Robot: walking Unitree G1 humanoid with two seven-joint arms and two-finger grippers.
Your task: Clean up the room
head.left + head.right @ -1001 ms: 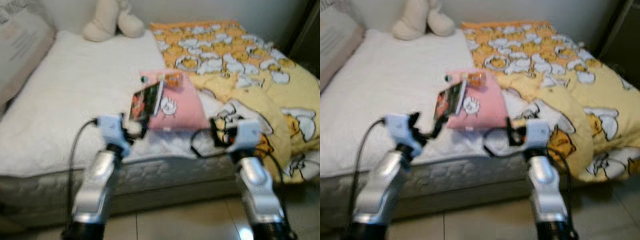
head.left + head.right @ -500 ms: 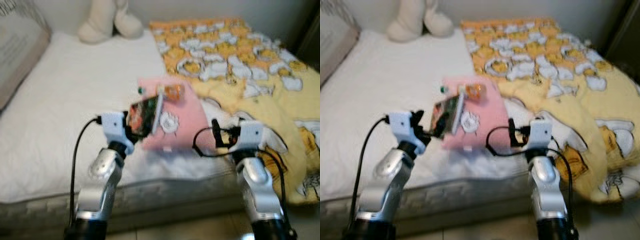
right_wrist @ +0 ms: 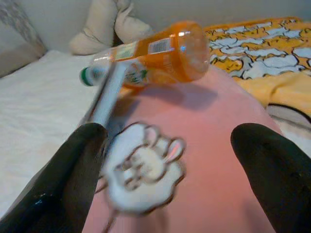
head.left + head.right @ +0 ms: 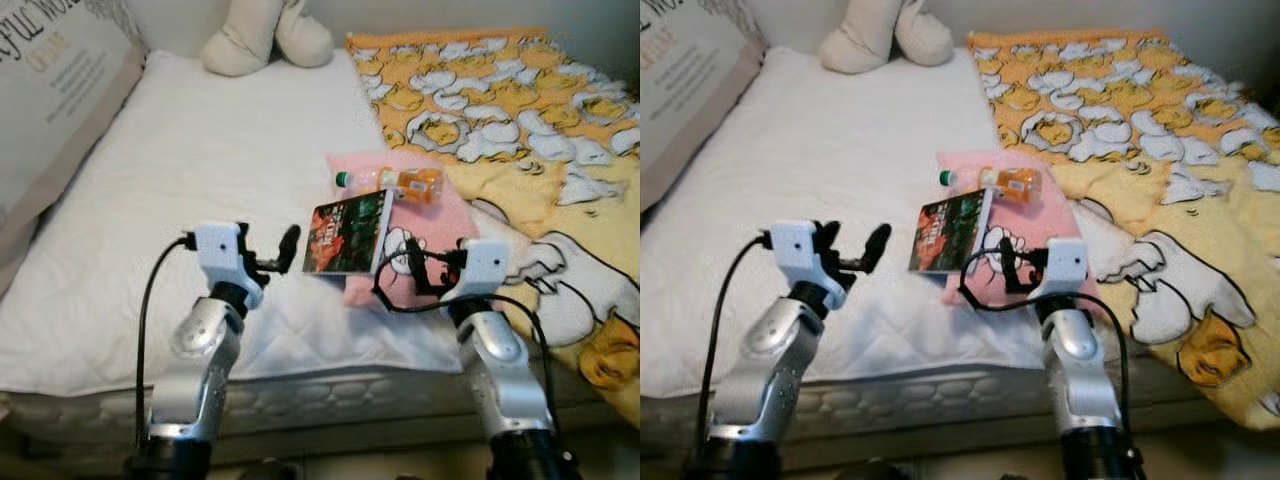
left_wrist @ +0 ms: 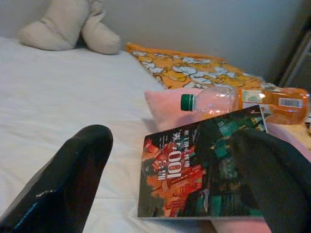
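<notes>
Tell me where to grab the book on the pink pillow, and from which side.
Grip the book by its near left edge, which juts off the pink pillow above the sheet. Come in with the left gripper, already open beside it. The bottle crowds the far edge, so avoid that side.

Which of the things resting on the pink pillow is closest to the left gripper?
The book: it leans off the pink pillow's edge, facing the left gripper, while the orange bottle lies farther back.

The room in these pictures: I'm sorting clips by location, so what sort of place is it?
Most likely a bedroom: a bed with a white quilted mattress, a yellow cartoon-print blanket, and a large pillow at its edge.
</notes>
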